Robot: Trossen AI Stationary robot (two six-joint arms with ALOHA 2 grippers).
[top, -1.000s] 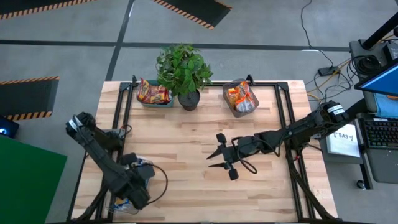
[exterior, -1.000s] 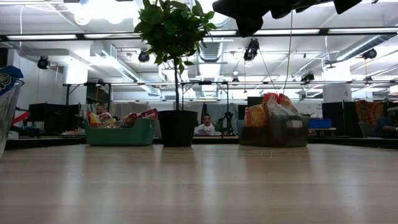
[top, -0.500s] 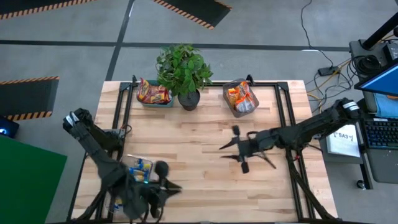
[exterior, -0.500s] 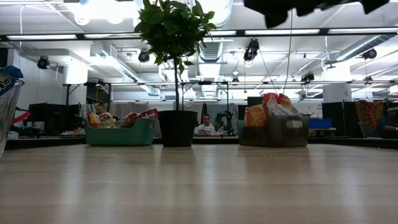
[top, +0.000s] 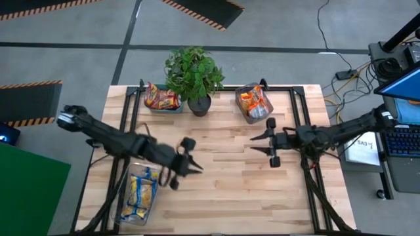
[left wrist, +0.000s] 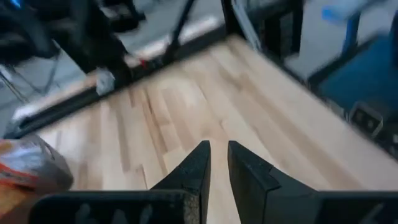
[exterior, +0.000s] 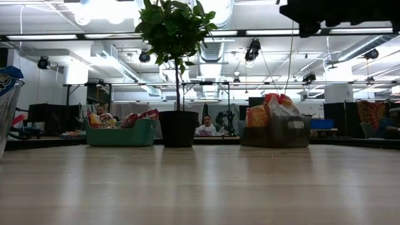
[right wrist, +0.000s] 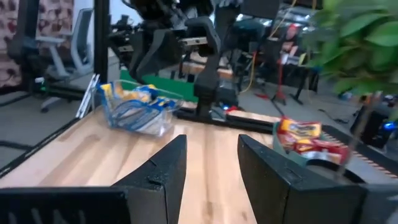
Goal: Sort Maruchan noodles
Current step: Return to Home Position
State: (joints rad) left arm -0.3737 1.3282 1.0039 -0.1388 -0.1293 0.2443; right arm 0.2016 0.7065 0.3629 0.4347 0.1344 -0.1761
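- Holds left jaws a slit apart, empty; has swung the left gripper (top: pixel 194 165) off the transparent bin (top: pixel 121 211) to the middle of the bench (top: pixel 223 196).
- Holds right jaws part open, empty; has drawn the right gripper (top: pixel 258 139) back near the black bin (top: pixel 239 103).
- Leaves Maruchan noodles (top: pixel 139 191) in the bins.

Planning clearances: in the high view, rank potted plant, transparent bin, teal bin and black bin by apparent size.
Potted plant, though its top sits nearer the camera.
Transparent bin.
Black bin and teal bin look alike.
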